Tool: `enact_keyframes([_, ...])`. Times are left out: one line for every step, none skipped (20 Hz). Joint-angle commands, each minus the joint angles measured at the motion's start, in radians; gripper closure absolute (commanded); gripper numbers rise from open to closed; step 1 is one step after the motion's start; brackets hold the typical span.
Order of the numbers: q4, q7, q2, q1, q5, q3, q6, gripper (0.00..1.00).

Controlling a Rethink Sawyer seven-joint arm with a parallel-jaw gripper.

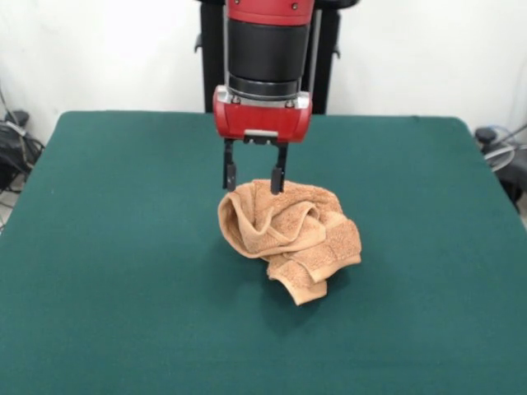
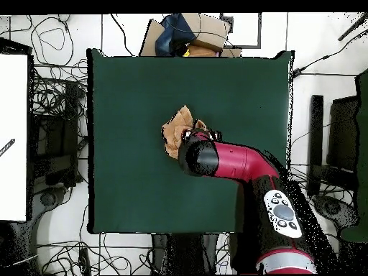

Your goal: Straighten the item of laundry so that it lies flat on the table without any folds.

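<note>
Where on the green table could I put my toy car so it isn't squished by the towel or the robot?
The table is bare green on every side of the crumpled towel: wide strips run to both side edges and along the near edge. It is crowded only at the middle, where the end effector hangs open over the towel's far edge.

We find no text, label, brand, number or sign that we can read in either view. The towel shows only its woven terry surface to us, with no label visible. The red and black arm carries a grey panel with dark round buttons, seen from overhead, but we make out no lettering on it. The table is plain green, with no markings.
</note>
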Motion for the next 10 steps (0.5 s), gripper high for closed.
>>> enact_keyframes([0.05, 0.182, 0.035, 0.021, 0.043, 0.069, -0.022, 0.0])
enact_keyframes([0.042, 0.19, 0.041, 0.032, 0.049, 0.059, -0.022, 0.0])
enact_keyframes([0.029, 0.2, 0.048, 0.048, 0.057, 0.047, -0.016, 0.0])
enact_keyframes([0.022, 0.209, 0.055, 0.059, 0.062, 0.037, -0.021, 0.0])
enact_keyframes([0.014, 0.22, 0.063, 0.078, 0.066, 0.022, -0.025, 0.0])
enact_keyframes([0.005, 0.228, 0.071, 0.09, 0.072, 0.011, -0.027, 0.0])
enact_keyframes([0.007, 0.231, 0.072, 0.097, 0.075, 0.004, -0.034, 0.0])
enact_keyframes([0.004, 0.233, 0.075, 0.103, 0.078, -0.002, -0.038, 0.0])
enact_keyframes([0.005, 0.234, 0.076, 0.108, 0.08, -0.007, -0.043, 0.0])
enact_keyframes([0.008, 0.232, 0.078, 0.108, 0.081, -0.008, -0.051, 0.0])
